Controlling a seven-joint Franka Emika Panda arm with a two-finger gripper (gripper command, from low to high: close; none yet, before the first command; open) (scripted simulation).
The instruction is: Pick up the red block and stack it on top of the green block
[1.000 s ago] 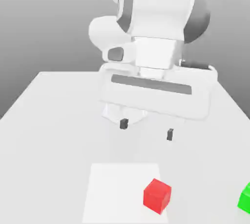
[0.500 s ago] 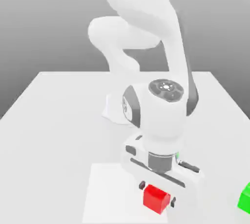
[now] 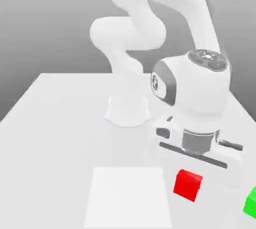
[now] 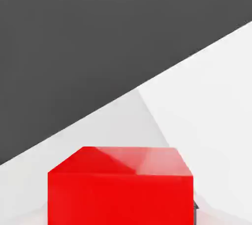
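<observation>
Under the hand, red block (image 3: 188,185) clamped in gripper (image 3: 189,174); green block (image 3: 251,204) off toward exterior view's right, white square (image 3: 128,198) toward left.

The arm (image 3: 197,88) is white with dark grey joint caps.

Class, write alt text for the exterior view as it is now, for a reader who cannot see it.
A white robot arm holds a small, plain red cube in its tool, between a flat white square sheet and a small, plain green cube cut off at the exterior view's right edge. All are at or above a pale table.
</observation>
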